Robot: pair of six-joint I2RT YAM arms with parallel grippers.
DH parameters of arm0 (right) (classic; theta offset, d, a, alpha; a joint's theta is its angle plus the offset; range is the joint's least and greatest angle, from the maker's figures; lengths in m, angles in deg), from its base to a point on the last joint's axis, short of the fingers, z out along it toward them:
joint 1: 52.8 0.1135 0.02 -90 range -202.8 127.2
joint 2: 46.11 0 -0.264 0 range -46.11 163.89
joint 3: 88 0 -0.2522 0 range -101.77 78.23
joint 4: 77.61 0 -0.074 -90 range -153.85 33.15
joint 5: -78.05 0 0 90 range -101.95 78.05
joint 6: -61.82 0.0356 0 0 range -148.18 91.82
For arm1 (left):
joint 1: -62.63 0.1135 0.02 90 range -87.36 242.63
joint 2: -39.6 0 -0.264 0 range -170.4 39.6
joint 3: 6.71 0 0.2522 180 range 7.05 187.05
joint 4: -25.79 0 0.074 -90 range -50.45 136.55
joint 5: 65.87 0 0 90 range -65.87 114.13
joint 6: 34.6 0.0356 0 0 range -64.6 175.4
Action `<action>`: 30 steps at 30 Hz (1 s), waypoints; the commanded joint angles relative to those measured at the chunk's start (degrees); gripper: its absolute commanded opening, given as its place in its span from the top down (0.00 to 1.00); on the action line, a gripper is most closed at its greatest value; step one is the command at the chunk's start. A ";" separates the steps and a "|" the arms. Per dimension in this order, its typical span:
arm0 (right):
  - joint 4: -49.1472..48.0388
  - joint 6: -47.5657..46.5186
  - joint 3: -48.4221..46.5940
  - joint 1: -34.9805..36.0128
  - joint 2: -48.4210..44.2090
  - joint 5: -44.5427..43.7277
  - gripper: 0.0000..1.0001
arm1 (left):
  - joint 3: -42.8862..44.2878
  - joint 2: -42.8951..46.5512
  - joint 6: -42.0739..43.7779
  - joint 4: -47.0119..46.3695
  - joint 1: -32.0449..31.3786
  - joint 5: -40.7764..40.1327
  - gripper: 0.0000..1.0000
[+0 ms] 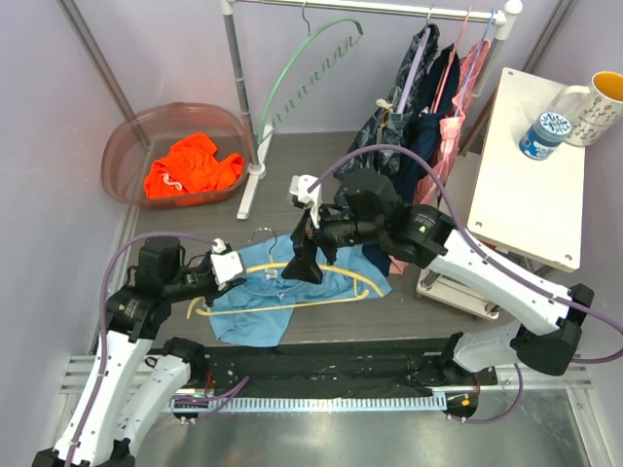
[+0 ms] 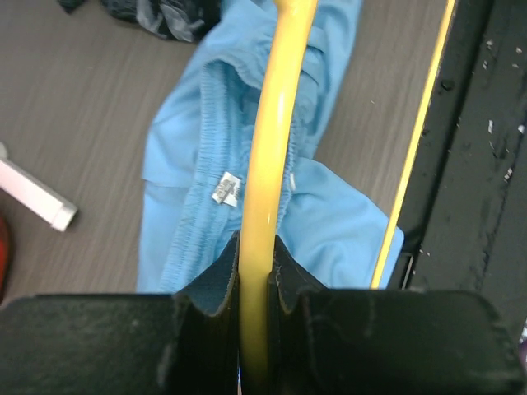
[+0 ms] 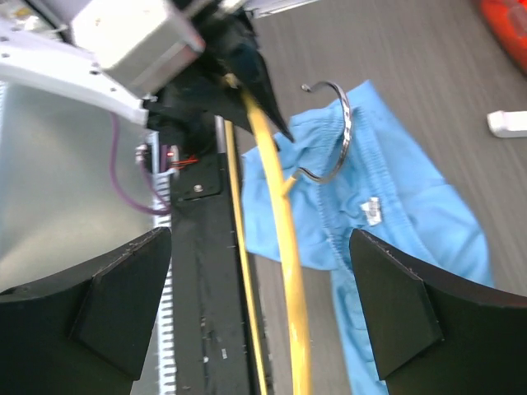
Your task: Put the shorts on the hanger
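Note:
The light blue shorts (image 1: pixel 255 316) lie flat on the dark table, waistband with a white tag (image 2: pixel 224 188) facing up. The yellow hanger (image 1: pixel 362 282) is held in the air above them, its metal hook (image 3: pixel 338 140) over the waistband. My left gripper (image 2: pixel 254 271) is shut on the hanger's thick yellow arch (image 2: pixel 272 148) at its left end, seen in the top view (image 1: pixel 243 269). My right gripper (image 3: pixel 263 313) is wide open and empty, hovering above the hanger's arch (image 3: pixel 284 239) and the shorts (image 3: pixel 395 189), near the hook in the top view (image 1: pixel 304 265).
A red basin (image 1: pixel 127 136) with an orange garment (image 1: pixel 190 165) stands back left. A clothes rail holds a pale green hanger (image 1: pixel 292 78) and dark clothes (image 1: pixel 409 107). A white side table (image 1: pixel 531 195) with a mug and a bottle stands right. A black mat (image 1: pixel 321 375) lines the near edge.

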 commanded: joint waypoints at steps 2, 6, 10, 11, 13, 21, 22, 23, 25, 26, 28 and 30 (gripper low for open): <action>2.73 -4.04 -4.16 -0.09 6.31 -5.95 0.05 | 2.00 -0.15 -7.41 -7.78 -0.05 -4.78 1.00; 2.55 -5.27 -7.68 -0.27 11.76 -1.73 0.11 | 2.88 -1.12 -7.85 -7.78 -0.14 -6.01 1.00; 2.55 -6.41 -10.84 -0.70 15.37 1.16 0.33 | 3.05 -1.04 -7.68 -7.87 -0.05 -6.45 1.00; 2.55 -6.51 -11.37 -1.14 15.90 2.22 0.40 | 2.71 -1.04 -7.59 -8.13 -0.05 -6.63 1.00; 2.55 -6.33 -12.69 -1.50 17.30 5.30 0.59 | 2.44 -0.51 -7.50 -8.13 -0.05 -6.72 1.00; 2.38 -10.98 -10.59 -5.53 13.10 3.38 0.99 | 4.36 -1.38 -13.36 -2.17 -0.14 -12.50 0.14; 2.90 -12.29 -9.37 -6.24 12.13 0.94 0.99 | 5.16 -2.17 -14.43 -1.20 -0.05 -13.04 0.12; 3.08 -13.70 -8.57 -7.03 9.78 0.04 0.99 | 6.12 -3.14 -15.31 -0.41 -0.05 -13.66 0.08; 3.17 -18.97 -5.25 -8.69 7.04 -3.20 0.99 | 9.01 -5.76 -18.81 1.61 -0.05 -16.29 0.04; 3.08 -20.90 -3.92 -8.97 5.37 -4.70 0.99 | 9.99 -6.83 -19.36 2.58 -0.14 -17.69 0.00; 1.16 -26.97 0.81 -8.97 0.37 -8.64 0.99 | 12.44 -10.68 -18.67 5.03 -0.14 -19.54 0.00; -0.95 -31.70 5.91 -8.88 -4.47 -10.16 0.99 | 13.77 -14.20 -17.79 7.32 -0.05 -16.50 0.06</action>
